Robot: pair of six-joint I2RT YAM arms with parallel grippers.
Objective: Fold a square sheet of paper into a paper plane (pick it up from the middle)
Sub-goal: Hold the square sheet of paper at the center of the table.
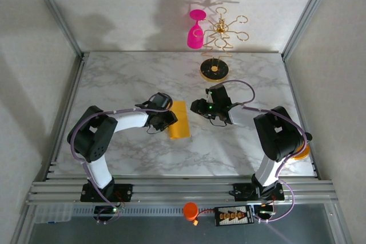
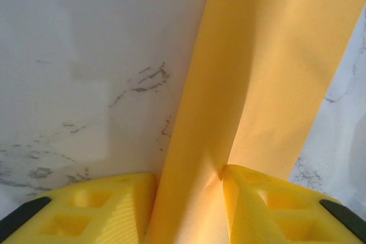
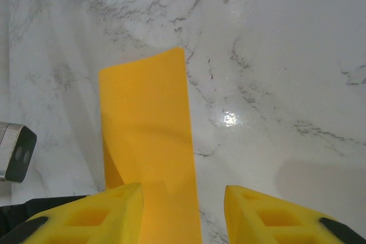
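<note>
The square sheet of paper (image 1: 180,120) lies mid-table, orange-yellow and doubled into a narrow upright strip. My left gripper (image 1: 168,119) sits at its left edge. In the left wrist view a raised fold of the paper (image 2: 269,67) runs up between the yellow fingers (image 2: 103,210). The right finger presses a small dimple into it, but the left gripper (image 2: 189,198) is still part open, not shut on the sheet. My right gripper (image 1: 199,108) hovers just right of the strip. It is open (image 3: 183,210), with the paper (image 3: 148,141) lying flat below and ahead, partly under its left finger.
A gold stand (image 1: 214,70) on a round base stands at the back of the marble table (image 1: 114,84), with a pink wine glass (image 1: 195,32) hanging from it. An orange disc (image 1: 301,152) lies behind the right arm's elbow.
</note>
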